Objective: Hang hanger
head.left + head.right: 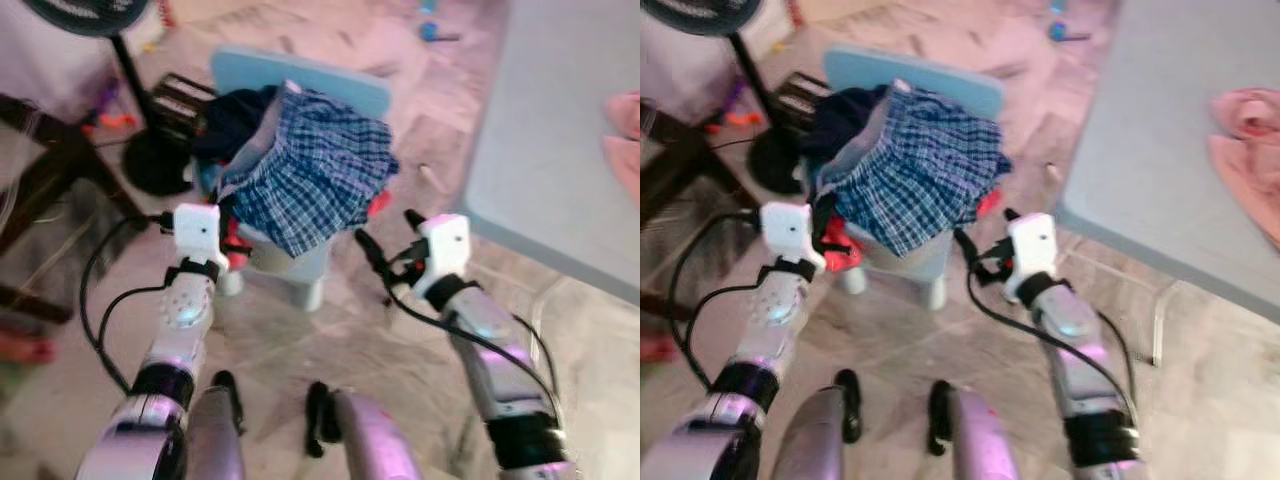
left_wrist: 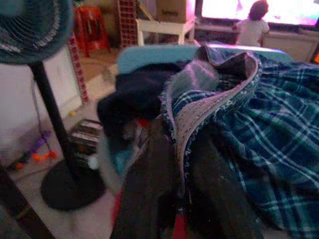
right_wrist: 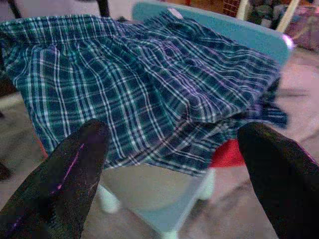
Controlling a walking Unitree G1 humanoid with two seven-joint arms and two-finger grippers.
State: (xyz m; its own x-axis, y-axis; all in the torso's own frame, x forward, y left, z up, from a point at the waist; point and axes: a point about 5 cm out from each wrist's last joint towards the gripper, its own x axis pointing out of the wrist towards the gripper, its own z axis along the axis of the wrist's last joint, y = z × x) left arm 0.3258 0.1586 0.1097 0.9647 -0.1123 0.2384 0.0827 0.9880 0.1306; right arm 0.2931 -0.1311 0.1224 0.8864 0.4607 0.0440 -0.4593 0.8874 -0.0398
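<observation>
A small light-blue chair (image 1: 300, 75) holds a heap of clothes: a blue plaid skirt or pair of shorts on top of a dark garment (image 1: 235, 115). Something red (image 1: 840, 252) pokes out under the heap on both sides; I cannot tell what it is. My left gripper (image 1: 232, 242) is at the chair's left side. In the left wrist view its fingers (image 2: 144, 199) stand close together with the plaid garment's waistband (image 2: 199, 114) running between them. My right gripper (image 1: 388, 232) is open at the chair's right side, a short way from the plaid garment, with nothing between its fingers (image 3: 75, 164).
A fan's black pole and round base (image 1: 155, 160) stand left of the chair, with a dark box (image 1: 180, 95) behind. Dark wooden furniture (image 1: 50, 170) is at far left. A grey tabletop (image 1: 560, 130) with pink cloth (image 1: 1250, 140) is on the right. A person (image 2: 251, 27) stands far behind.
</observation>
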